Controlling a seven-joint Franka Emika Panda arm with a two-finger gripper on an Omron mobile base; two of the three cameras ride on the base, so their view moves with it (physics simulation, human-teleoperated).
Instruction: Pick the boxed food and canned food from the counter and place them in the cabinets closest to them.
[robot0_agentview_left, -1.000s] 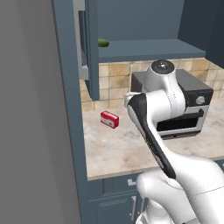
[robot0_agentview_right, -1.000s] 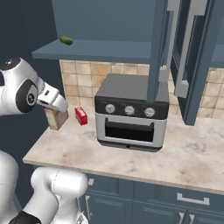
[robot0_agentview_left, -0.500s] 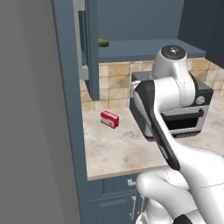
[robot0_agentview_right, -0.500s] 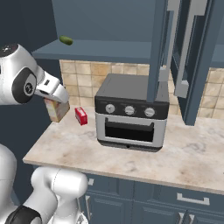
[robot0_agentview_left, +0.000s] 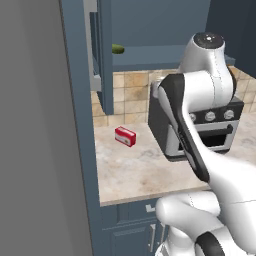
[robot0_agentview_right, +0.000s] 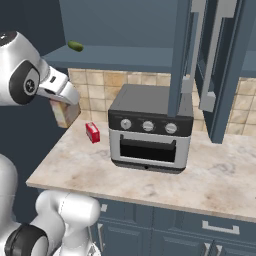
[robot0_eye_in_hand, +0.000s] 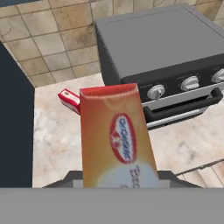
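- Boxed food (robot0_eye_in_hand: 116, 140): tall orange-tan carton, seated in the pincer (robot0_eye_in_hand: 120, 181); long axis running straight out along the pincer's line of reach, printed face turned to the hand camera.
- Pincer: closed down tight on the carton's near end; carton clear of the desk (robot0_agentview_right: 150, 185), carried in the air.
- Same carton in the right base view (robot0_agentview_right: 64, 111): tan end showing under the wrist, raised over the desk's left end, against the tiled wall.
- Arm pose: elbow lifted high, forearm doubled back and down, wrist level with the toaster oven's top; hand to the left of the toaster oven (robot0_agentview_right: 150, 130).
- Small red box (robot0_agentview_right: 92, 132): flat on the desk, below and just beyond the held carton, left of the toaster oven; not a thing of the task.
- Cabinets (robot0_agentview_right: 125, 30): open cupboard directly above the desk's left end, blue shelf (robot0_agentview_right: 110, 54) above and beyond the carton; small green item (robot0_agentview_right: 75, 46) lying near the shelf's left end.
- Governing relation, as a judgement: shelf higher than the carton and further in toward the wall, so an upward lift and then a forward reach called for; room to the right of the green item.
- Risk, as a judgement: carton's far end liable to catch the shelf's front edge if advanced before raised enough.
- Open cabinet door (robot0_agentview_left: 105, 55): standing at the left of the opening, near the arm's path.
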